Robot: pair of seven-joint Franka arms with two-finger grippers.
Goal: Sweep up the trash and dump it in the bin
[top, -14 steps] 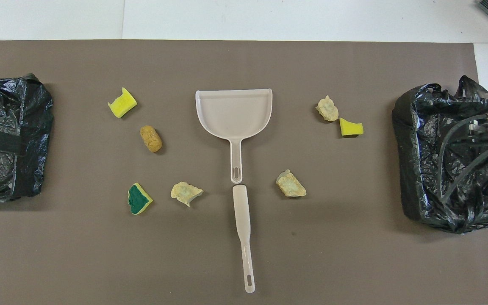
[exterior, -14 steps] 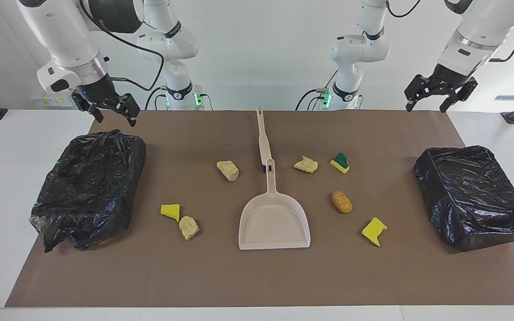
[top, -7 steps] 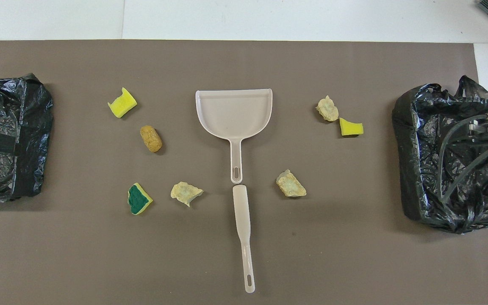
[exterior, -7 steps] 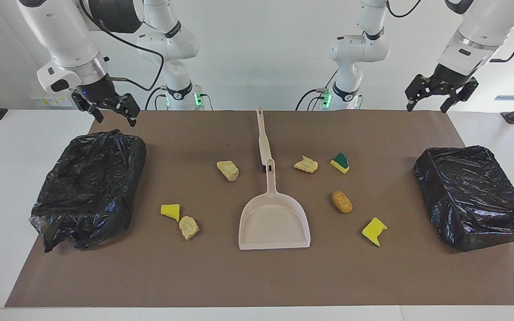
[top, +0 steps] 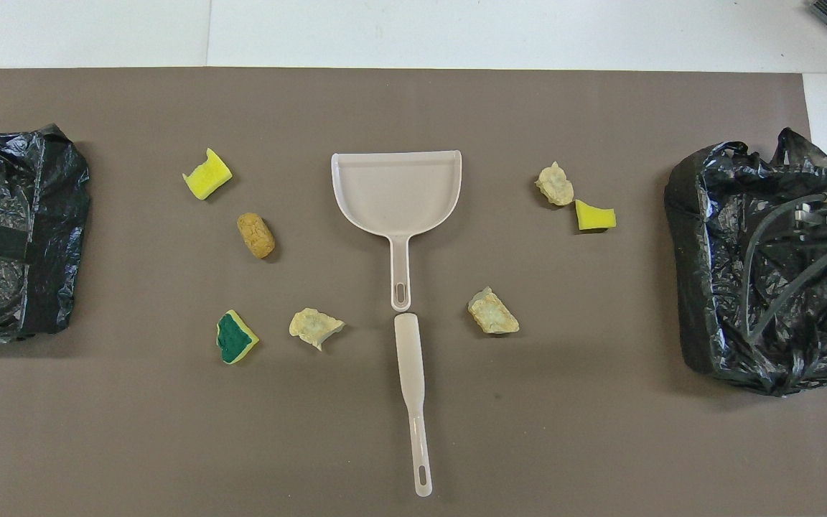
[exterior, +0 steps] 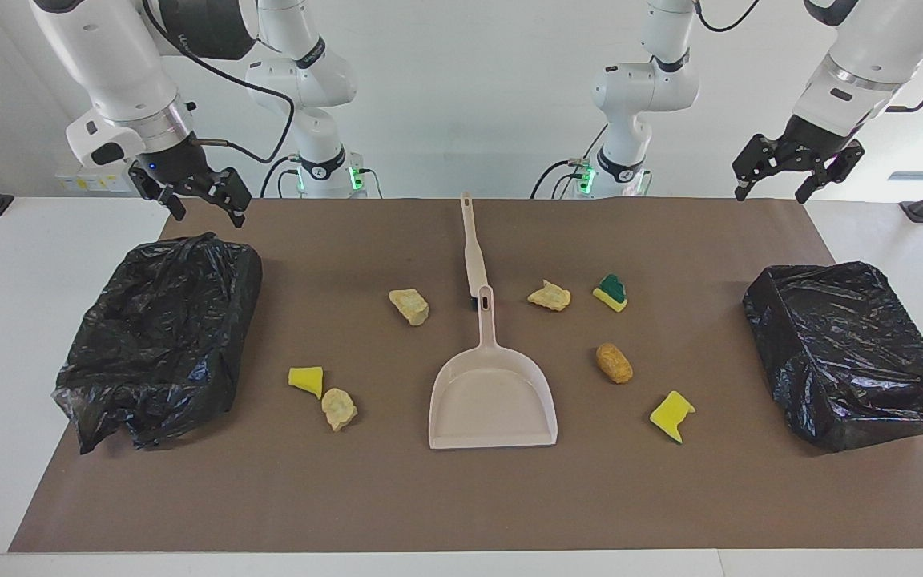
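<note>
Seven small sponge and foam trash bits (exterior: 614, 363) are scattered on the brown-covered table (top: 600, 445), at three and nine o'clock of the beige plastic dustpan (exterior: 492, 398). A beige brush (top: 411, 373) lies head-to-handle with it. The left gripper (exterior: 796, 163) and right gripper (exterior: 195, 195) are held open above the black-bagged bins (exterior: 850, 344). Light foam could be flicked past the pan if swept quickly.
</note>
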